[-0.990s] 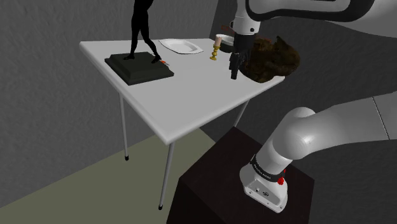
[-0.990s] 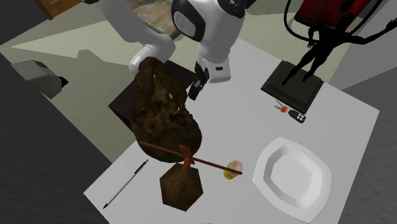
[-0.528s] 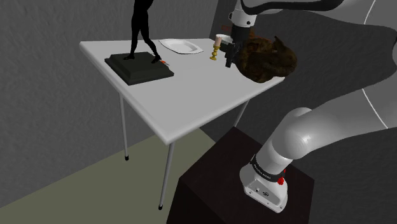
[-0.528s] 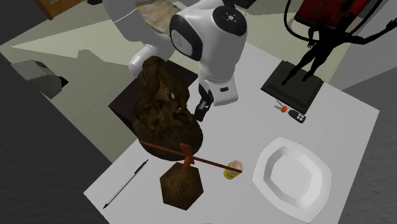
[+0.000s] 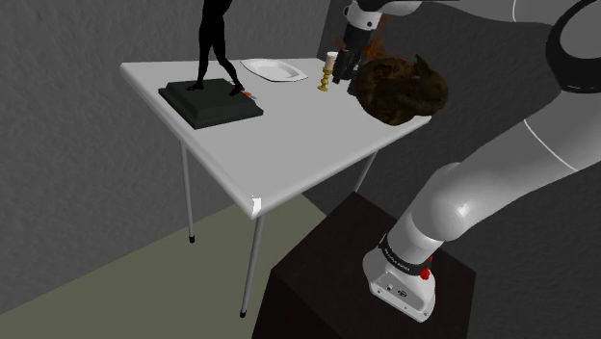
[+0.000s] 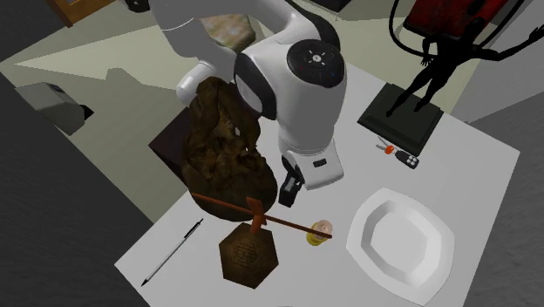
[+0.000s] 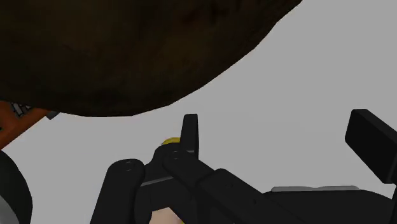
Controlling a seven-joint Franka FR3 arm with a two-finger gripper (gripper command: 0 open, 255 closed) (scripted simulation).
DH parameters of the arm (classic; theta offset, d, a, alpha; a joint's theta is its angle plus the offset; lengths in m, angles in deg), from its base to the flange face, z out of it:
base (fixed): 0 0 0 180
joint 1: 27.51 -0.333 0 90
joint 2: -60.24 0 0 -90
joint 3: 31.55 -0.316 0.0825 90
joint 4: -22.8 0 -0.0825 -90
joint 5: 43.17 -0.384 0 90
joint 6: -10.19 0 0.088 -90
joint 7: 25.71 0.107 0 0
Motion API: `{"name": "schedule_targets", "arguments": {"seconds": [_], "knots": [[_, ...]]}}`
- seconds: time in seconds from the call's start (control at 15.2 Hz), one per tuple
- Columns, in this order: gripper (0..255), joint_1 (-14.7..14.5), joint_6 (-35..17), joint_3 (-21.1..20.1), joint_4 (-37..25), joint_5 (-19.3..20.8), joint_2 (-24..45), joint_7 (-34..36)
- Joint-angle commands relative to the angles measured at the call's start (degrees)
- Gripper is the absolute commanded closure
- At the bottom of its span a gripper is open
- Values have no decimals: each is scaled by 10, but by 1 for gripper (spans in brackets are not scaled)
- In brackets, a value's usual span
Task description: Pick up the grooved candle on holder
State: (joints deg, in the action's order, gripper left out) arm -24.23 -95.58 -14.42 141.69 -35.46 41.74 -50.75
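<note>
The grooved candle [image 5: 329, 65] is a pale stub on a small yellow holder [image 5: 326, 85], standing at the table's far side beside the white plate [image 5: 273, 69]. From above, the candle [image 6: 321, 230] stands between the plate [image 6: 401, 244] and a brown hexagonal stand. My black gripper [image 5: 341, 73] hangs just beside the candle on the shoulder view's right, over the table. In the second exterior view the gripper [image 6: 289, 187] is a short way from the candle. The gripper [image 7: 280, 137] is open with nothing between its fingers; a bit of the yellow holder [image 7: 170, 141] peeks out beside one finger [image 7: 189, 130].
A big brown lumpy object [image 5: 400, 89] sits right next to the hand, beside a hexagonal stand [image 6: 248, 255] with a rod. A black figure on a dark base [image 5: 212, 100], a key fob [image 6: 405, 160] and a pen [image 6: 172, 253] also lie on the white table [image 5: 289, 144].
The hand has moved a short way beside the brown lump and now hangs closer to the candle. Its fingers have stayed apart.
</note>
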Motion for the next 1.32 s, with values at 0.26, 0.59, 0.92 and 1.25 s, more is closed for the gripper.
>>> {"name": "schedule_targets", "arguments": {"seconds": [0.26, 0.59, 0.92, 1.25], "knots": [[0, 1, -31, 50, -117, -64, 100, -84], [0, 5, -51, 65, -149, -97, 139, -116], [0, 5, -94, 66, -106, -98, 139, -119], [255, 5, -94, 66, -106, -98, 140, -119]]}}
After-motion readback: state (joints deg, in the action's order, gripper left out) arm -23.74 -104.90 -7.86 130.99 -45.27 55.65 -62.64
